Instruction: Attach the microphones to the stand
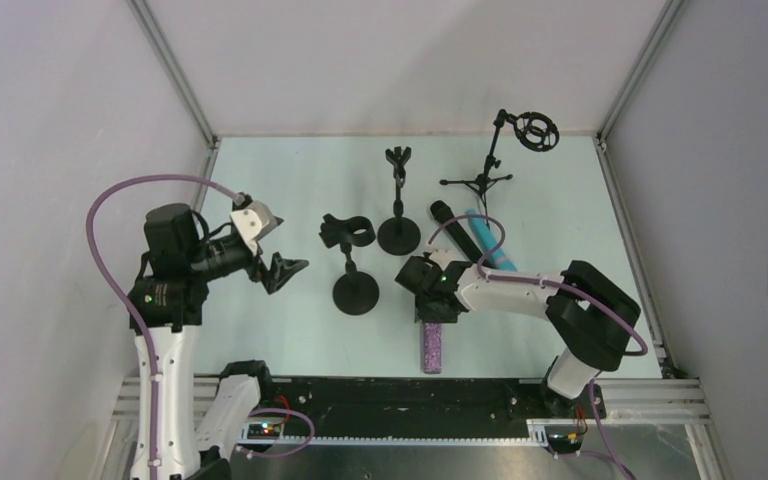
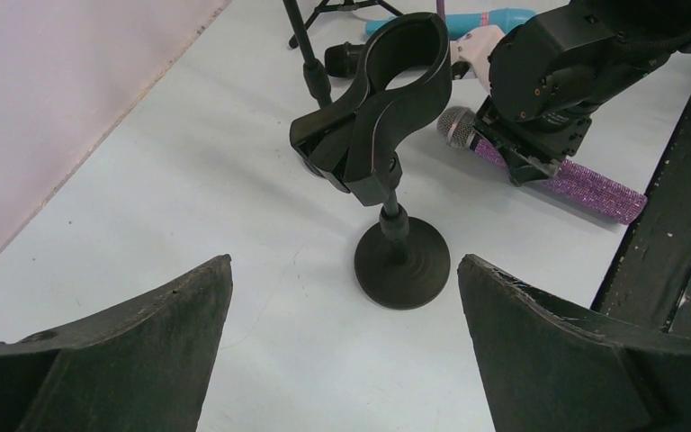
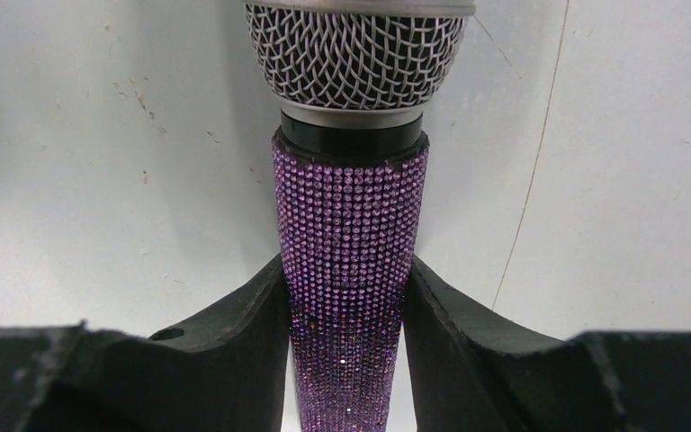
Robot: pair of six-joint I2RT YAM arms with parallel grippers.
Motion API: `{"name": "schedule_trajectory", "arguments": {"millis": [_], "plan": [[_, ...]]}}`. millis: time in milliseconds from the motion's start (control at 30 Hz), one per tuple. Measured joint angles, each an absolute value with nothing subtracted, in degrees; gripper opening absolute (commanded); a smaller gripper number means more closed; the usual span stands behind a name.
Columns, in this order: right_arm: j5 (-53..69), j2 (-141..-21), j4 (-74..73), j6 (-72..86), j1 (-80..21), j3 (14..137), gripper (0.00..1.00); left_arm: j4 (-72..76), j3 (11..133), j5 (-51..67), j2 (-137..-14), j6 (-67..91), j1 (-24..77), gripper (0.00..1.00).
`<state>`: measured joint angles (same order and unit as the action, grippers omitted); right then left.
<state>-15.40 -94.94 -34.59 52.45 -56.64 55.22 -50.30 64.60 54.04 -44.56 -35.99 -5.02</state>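
The purple glittery microphone (image 3: 351,207) with its silver mesh head (image 2: 457,127) lies near the table's front edge (image 1: 432,347). My right gripper (image 3: 346,283) is shut on its body just below the head, both fingers (image 3: 247,315) pressing its sides. The black microphone (image 1: 447,220) and the teal one (image 1: 491,243) lie together behind my right gripper (image 1: 432,300). A short stand with an empty clip (image 2: 387,103) on a round base (image 1: 355,293) stands ahead of my left gripper (image 2: 345,270), which is wide open and empty, hovering at the left (image 1: 278,252).
A second round-base stand with a forked clip (image 1: 398,200) stands behind the first. At the back right is a tripod stand with a ring mount (image 1: 520,135). Grey walls close in the table on the left, back and right. A black rail (image 1: 390,395) runs along the front.
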Motion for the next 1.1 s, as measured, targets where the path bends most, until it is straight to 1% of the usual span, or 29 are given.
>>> {"name": "schedule_trajectory", "arguments": {"millis": [133,200,400,500,567,700,800,967,1100], "plan": [[-16.2,-92.9,-34.1,51.5,-57.7,54.1,0.0,-50.3,64.6,54.1,-44.4,-35.9,-5.0,1.0],[-17.4,-88.5,-34.3,50.0,-59.0,53.1,0.0,-50.2,64.2,54.3,-44.2,-36.0,-5.0,1.0],[-22.0,-66.8,-30.9,40.9,-61.4,53.5,0.0,-50.5,60.0,60.2,-42.0,-41.1,-5.0,1.0],[-22.7,-58.3,-27.2,32.9,-61.2,54.4,0.0,-50.8,61.8,63.7,-44.3,-43.2,-5.0,1.0],[-21.1,-55.3,-25.8,27.9,-59.9,56.8,0.0,-50.8,65.2,65.3,-48.5,-44.4,-5.0,1.0],[-15.4,-56.9,-25.1,20.9,-53.4,67.6,0.0,-49.9,73.0,66.9,-58.1,-46.2,-4.4,1.0],[-12.4,-59.1,-23.7,17.9,-51.2,73.3,0.0,-49.5,76.2,67.8,-63.3,-46.9,-2.9,1.0],[-6.7,-60.2,-23.8,15.4,-49.0,74.5,0.0,-49.9,77.7,69.5,-66.9,-48.1,-0.1,1.0],[-1.6,-61.3,-24.1,14.7,-45.3,74.6,0.0,-52.2,79.4,70.7,-69.6,-49.4,1.2,1.0]]}}
